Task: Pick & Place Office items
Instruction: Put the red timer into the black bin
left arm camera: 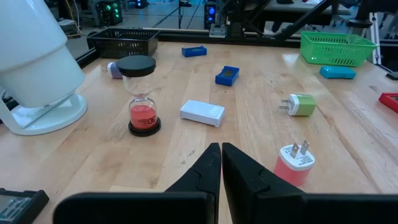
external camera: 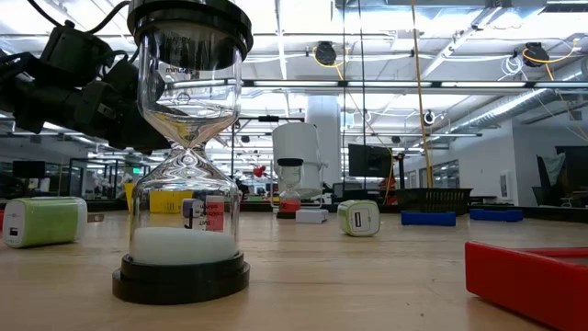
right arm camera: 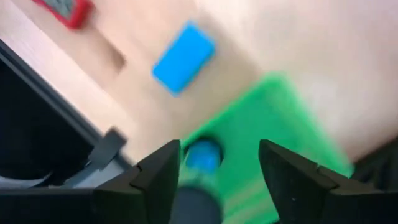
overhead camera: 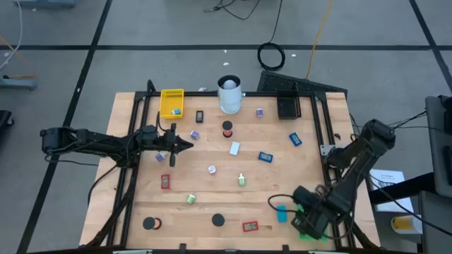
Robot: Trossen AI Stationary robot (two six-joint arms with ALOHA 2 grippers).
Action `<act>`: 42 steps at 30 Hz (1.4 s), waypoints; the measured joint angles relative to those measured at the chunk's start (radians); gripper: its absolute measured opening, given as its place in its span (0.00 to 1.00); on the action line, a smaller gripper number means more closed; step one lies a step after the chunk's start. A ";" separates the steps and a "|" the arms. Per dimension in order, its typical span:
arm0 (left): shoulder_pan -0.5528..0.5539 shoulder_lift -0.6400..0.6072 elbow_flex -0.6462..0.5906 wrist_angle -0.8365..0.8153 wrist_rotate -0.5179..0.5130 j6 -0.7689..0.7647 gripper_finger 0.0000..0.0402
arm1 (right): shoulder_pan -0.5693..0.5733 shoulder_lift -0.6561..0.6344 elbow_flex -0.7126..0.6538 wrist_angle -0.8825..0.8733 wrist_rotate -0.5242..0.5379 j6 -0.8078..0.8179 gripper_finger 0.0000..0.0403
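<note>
Small office items lie scattered on the wooden table: a red-sand hourglass (left arm camera: 143, 93), a white block (left arm camera: 202, 112), a green plug (left arm camera: 300, 104), a pink plug (left arm camera: 295, 163), blue blocks (overhead camera: 265, 156) and black-capped hourglasses (overhead camera: 218, 220). My left gripper (overhead camera: 185, 145) is shut and hovers over the table's left middle, short of the hourglass. My right gripper (right arm camera: 221, 165) is open above the green tray (overhead camera: 308, 231) at the near right corner. A black-capped hourglass with blue sand stands in the tray, by its fingers. My right gripper points down with its fingers open, and the hourglass shows close to one finger and well apart from the other. I cannot tell whether that finger touches it.
A tall white cylinder (overhead camera: 229, 94), a yellow tray (overhead camera: 171, 103) and a black tray (overhead camera: 287, 106) stand along the far edge. A light blue block (overhead camera: 282, 213) and a red item (overhead camera: 250, 226) lie beside the green tray. A white-sand hourglass (external camera: 188, 156) stands close to the low camera.
</note>
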 joint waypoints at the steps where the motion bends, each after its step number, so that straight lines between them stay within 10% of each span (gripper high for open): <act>1: 0.000 0.000 0.000 0.000 0.000 0.000 0.05 | -0.020 -0.004 0.000 -0.001 0.028 -0.069 0.48; 10: 0.000 0.000 0.000 0.000 0.001 0.000 0.05 | -0.270 -0.008 -0.060 0.244 0.273 -0.842 0.23; 21: 0.000 0.000 0.000 0.001 0.000 0.000 0.05 | -0.693 -0.024 -0.497 1.379 0.037 -1.632 0.02; 30: 0.000 0.000 0.000 0.002 -0.026 -0.024 0.05 | -0.919 -0.024 -0.705 1.987 -0.094 -1.742 0.01; 42: -0.060 0.000 0.001 0.000 -0.084 -0.026 0.05 | -1.021 -0.024 -0.852 2.200 -0.106 -1.681 0.00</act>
